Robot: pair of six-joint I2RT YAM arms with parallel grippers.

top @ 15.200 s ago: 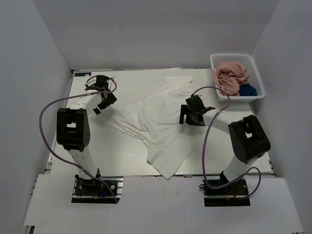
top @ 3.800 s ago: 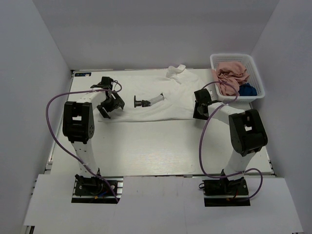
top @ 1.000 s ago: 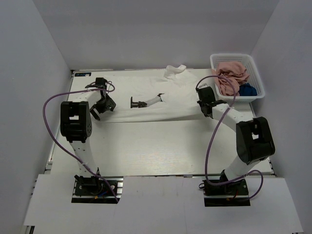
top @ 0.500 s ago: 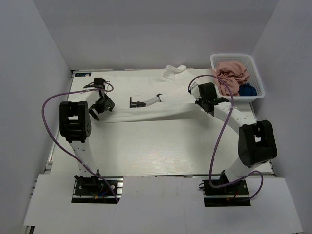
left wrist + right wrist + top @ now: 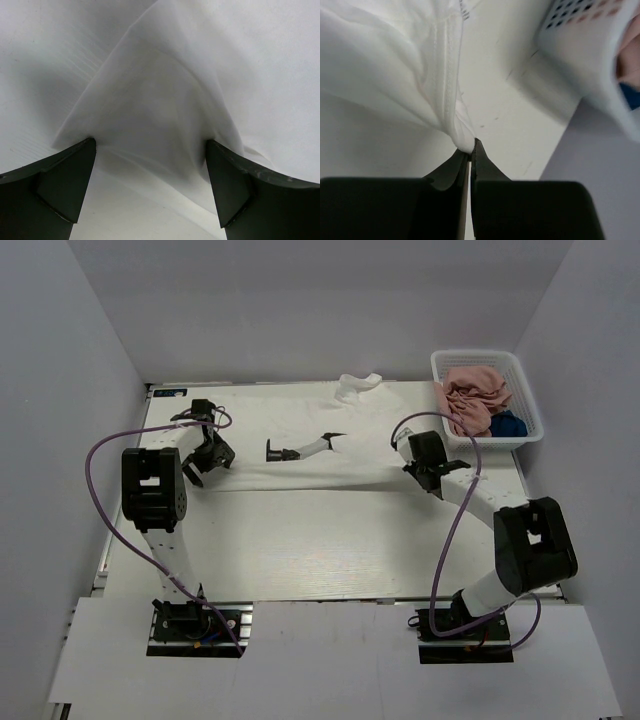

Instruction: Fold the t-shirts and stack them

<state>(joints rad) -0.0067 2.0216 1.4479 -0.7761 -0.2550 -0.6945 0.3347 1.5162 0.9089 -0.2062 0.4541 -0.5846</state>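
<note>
I'm watching the white t-shirt (image 5: 310,472) lying stretched out sideways across the far half of the desk (image 5: 300,560), running from the left tool (image 5: 205,455) over to the right tool (image 5: 408,445). Its small black print (image 5: 278,451) is showing near the middle, beside a turned-over flap of cloth. A bunched bit of the shirt is sitting at the far edge of the desk.

The left tool (image 5: 150,150) is standing wide open at the shirt's left end. On the left wrist camera I'm seeing its two dark fingers (image 5: 65,180) spread apart on either side of a raised peak of the white t-shirt (image 5: 160,110). The cloth is reaching both tips, but nothing is being pinched.

The right tool (image 5: 470,145) is closed tight on the shirt's right end. On the right wrist camera its jaws are meeting on a gathered nub of the white t-shirt (image 5: 395,65), just where a stitched hem is running down into them. The cloth is fanning out from that pinch toward the left.

The white lattice basket (image 5: 487,357) is sitting at the far right corner of the desk, near the right tool. The pink t-shirt (image 5: 472,395) is lying crumpled inside it, and the navy t-shirt (image 5: 509,424) is peeking out at its near right side. The right wrist camera is catching the basket (image 5: 580,30) as a blur.
</note>
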